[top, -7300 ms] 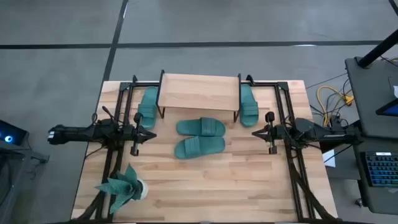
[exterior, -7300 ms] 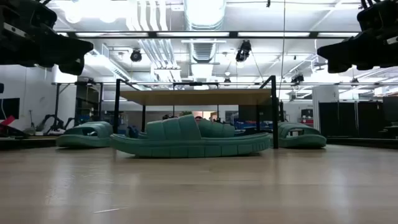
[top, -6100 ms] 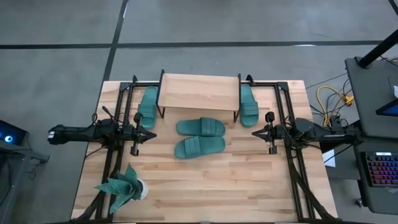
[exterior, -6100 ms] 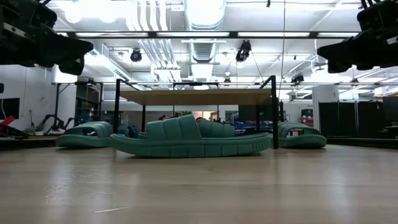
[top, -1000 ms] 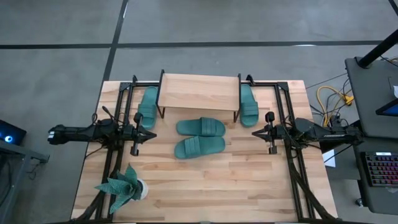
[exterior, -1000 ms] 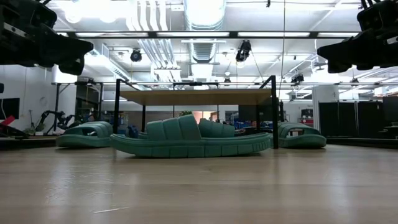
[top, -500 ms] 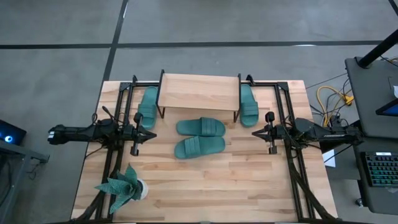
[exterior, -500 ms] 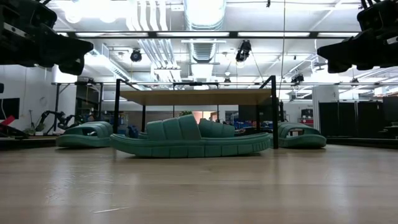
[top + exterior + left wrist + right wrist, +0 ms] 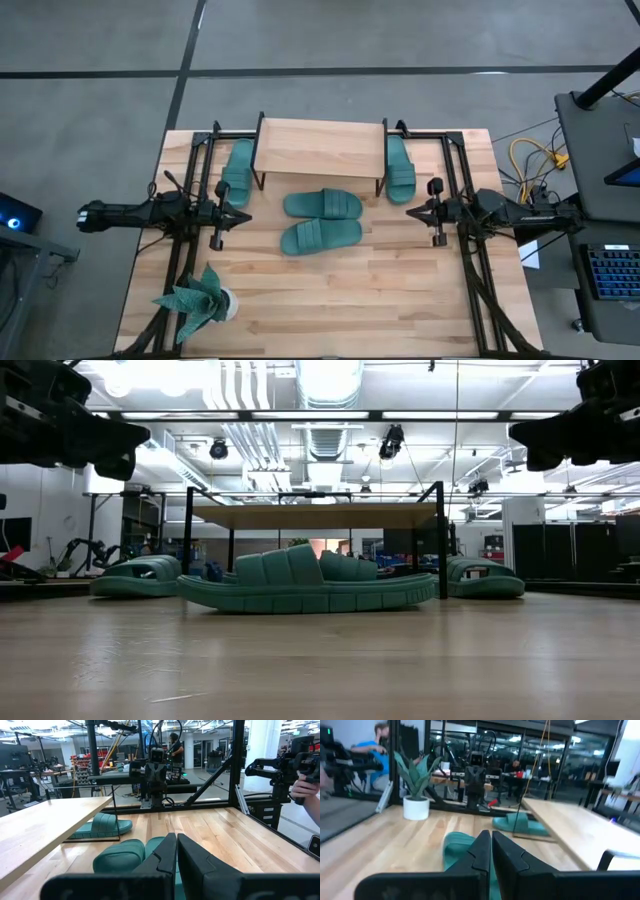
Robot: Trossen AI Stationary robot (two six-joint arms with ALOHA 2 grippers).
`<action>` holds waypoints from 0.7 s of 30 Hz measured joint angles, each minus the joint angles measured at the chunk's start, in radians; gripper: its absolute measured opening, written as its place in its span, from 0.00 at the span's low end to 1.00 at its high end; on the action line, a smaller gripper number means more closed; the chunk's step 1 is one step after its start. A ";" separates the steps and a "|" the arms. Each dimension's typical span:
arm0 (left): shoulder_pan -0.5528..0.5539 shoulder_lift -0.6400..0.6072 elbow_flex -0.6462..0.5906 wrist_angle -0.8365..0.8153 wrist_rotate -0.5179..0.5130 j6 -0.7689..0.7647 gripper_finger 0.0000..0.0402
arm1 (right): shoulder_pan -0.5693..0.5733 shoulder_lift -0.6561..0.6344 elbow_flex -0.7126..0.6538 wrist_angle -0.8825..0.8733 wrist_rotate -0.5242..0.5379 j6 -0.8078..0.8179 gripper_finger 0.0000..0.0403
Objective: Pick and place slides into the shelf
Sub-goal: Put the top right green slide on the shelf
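Four teal slides lie sole-down on the wooden table. One slide (image 9: pixel 237 172) lies off the shelf's left end and one (image 9: pixel 399 166) off its right end. Two more (image 9: pixel 323 204) (image 9: pixel 320 236) lie side by side in front of the shelf. The shelf (image 9: pixel 321 147), a light plank on thin black legs, stands at the table's far middle. My left gripper (image 9: pixel 247 216) hovers level at the table's left, shut and holding nothing, and points at the middle slides (image 9: pixel 122 855). My right gripper (image 9: pixel 408 213) mirrors it from the right, also shut and holding nothing.
A teal leafy plant in a white pot (image 9: pixel 200 300) stands at the near left corner. Black frame rails (image 9: pixel 190 190) (image 9: pixel 462 190) run along both sides of the table. Bare tabletop (image 9: pixel 330 300) stretches in front of the middle slides. People are in the room beyond the table.
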 joint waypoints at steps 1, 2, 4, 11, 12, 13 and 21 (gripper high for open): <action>0.000 0.000 0.000 0.002 0.000 0.000 0.00 | 0.000 0.000 0.000 0.000 0.000 0.027 0.02; 0.000 0.000 0.000 0.003 0.000 0.000 0.00 | 0.000 0.000 0.000 0.002 0.000 0.042 0.02; 0.000 0.000 0.000 0.005 0.000 0.000 0.00 | 0.000 0.000 0.000 0.029 0.000 0.037 0.02; 0.000 0.000 0.000 0.046 -0.043 0.000 0.00 | 0.000 0.000 0.002 0.098 0.001 -0.031 0.02; 0.000 0.002 0.000 0.048 -0.043 0.004 0.00 | 0.000 0.000 0.002 0.099 0.001 -0.032 0.02; 0.000 0.006 0.000 0.053 -0.045 0.013 0.00 | 0.000 0.000 0.002 0.103 0.001 -0.039 0.02; 0.000 0.007 0.001 0.205 -0.133 0.078 0.00 | 0.000 0.001 0.002 0.209 0.017 -0.140 0.02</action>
